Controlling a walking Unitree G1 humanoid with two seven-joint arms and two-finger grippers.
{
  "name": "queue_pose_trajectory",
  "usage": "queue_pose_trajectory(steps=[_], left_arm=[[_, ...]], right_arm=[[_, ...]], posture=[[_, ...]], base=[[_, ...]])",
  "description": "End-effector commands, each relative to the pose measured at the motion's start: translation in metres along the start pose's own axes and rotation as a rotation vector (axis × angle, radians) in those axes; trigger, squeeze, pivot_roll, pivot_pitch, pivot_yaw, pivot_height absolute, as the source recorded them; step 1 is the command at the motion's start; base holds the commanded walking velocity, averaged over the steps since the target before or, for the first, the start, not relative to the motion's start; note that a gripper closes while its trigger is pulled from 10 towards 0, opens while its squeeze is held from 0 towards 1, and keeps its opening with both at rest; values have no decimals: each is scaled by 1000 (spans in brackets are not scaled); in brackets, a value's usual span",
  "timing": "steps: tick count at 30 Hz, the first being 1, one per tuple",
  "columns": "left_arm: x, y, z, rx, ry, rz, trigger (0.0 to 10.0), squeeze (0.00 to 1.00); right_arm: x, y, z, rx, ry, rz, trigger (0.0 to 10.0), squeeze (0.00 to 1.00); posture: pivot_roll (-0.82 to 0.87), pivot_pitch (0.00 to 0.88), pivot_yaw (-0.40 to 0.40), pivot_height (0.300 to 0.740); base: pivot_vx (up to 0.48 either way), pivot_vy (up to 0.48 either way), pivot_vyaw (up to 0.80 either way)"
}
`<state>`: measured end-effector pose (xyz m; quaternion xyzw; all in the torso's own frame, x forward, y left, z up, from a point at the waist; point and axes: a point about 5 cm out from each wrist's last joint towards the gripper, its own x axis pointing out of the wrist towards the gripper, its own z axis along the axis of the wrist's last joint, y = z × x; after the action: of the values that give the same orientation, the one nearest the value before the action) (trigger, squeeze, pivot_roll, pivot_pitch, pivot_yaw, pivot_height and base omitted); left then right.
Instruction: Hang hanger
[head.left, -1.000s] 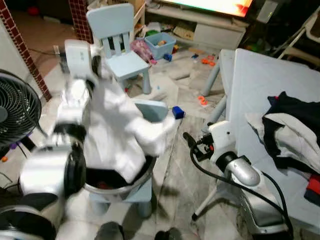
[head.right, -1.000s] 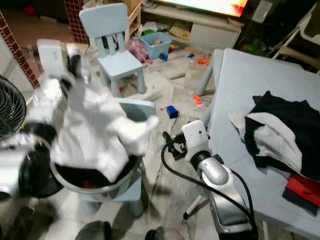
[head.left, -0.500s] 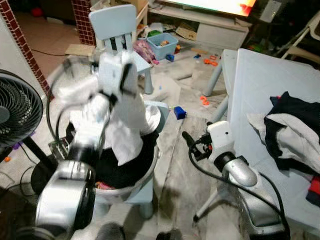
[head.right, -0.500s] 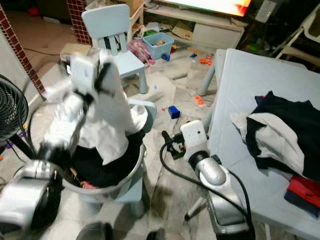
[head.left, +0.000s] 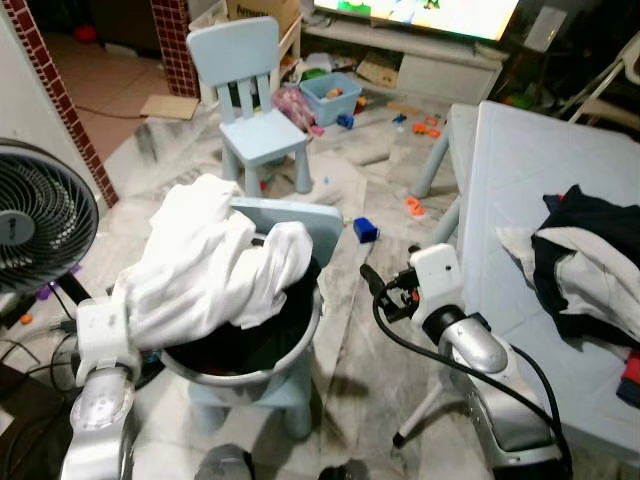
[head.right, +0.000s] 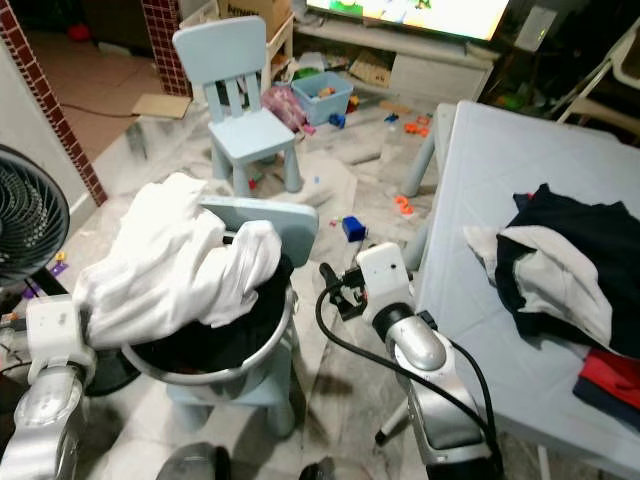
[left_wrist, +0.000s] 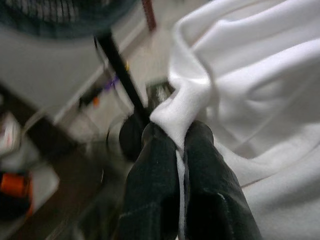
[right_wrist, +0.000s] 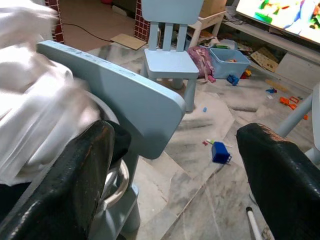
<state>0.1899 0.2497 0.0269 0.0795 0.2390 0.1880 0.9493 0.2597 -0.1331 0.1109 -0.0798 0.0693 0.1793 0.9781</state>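
1. White cloth, a shirt (head.left: 205, 265), is lying bunched over the rim of the metal basin (head.left: 265, 365), which is sitting on a small blue chair (head.right: 262, 216); no hanger is showing anywhere I can make out, so this garment is what the work is turning on right now

2. Left gripper (left_wrist: 181, 145) is pinching a folded edge of the shirt between its two black fingers, clamped tight on the fabric, down at the fan side of the basin

3. Right gripper (right_wrist: 175, 165) is hovering spread wide and holding nothing, just beside the chair back and pointing toward the basin

4. Doing this step well, in my judgement, is meaning lifting the pinched edge straight up until the shirt is hanging free of the dark clothes below, not dragging it sideways across the rim, which might be tipping the basin off the chair

5. Bringing the free gripper in to catch a second point near the collar is looking wise, since one grip is leaving the cloth twisting

6. Standing fan (head.left: 35, 225) is sitting close by the left arm, and the table (head.left: 520, 200) with more clothes (head.left: 585, 265) is lying at the right, so swings are needing to stay narrow
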Motion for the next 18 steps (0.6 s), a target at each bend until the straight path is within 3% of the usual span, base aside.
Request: queue_pose_trajectory(steps=[1, 4, 7, 9, 10, 11, 12, 13, 18], left_arm=[[-9, -8, -1, 18, 37, -47, 0, 0], [-13, -12, -11, 15, 112, -73, 0, 0], [-10, -15, -10, 63, 93, -109, 0, 0], [-8, -16, -7, 87, 77, -127, 4706, 0], [-6, -15, -4, 106, 62, -131, 8863, 0], [-5, -15, -3, 113, 53, -138, 10000, 0], [-4, -14, -1, 119, 45, -133, 10000, 667], [-2, -14, 1, 120, 44, -131, 10000, 1000], [-2, -18, 4, 171, 39, -159, 10000, 1000]], right_arm=[[0, -5, -2, -5, 6, -23, 10000, 0], [0, -3, -3, -6, 6, -22, 10000, 0], [0, -2, -3, -7, 5, -18, 10000, 0], [0, -3, -3, -7, 4, -18, 10000, 0], [1, -4, -2, -9, 3, -18, 10000, 0], [2, -4, -2, -9, 2, -18, 10000, 0], [2, -5, -1, -10, 1, -19, 10000, 0], [2, -5, -1, -12, 0, -19, 10000, 0], [4, -2, 0, -14, -3, -11, 10000, 0]], posture=[[21, 41, -56, 740], [23, 43, -56, 740], [24, 43, -64, 740], [24, 43, -64, 740], [22, 44, -69, 740], [22, 43, -71, 740], [22, 43, -71, 740], [24, 43, -74, 740], [28, 43, -81, 740]], base=[[0, 0, 0], [0, 0, 0], [0, 0, 0], [0, 0, 0], [0, 0, 0], [0, 0, 0], [0, 0, 0], [0, 0, 0], [0, 0, 0]])
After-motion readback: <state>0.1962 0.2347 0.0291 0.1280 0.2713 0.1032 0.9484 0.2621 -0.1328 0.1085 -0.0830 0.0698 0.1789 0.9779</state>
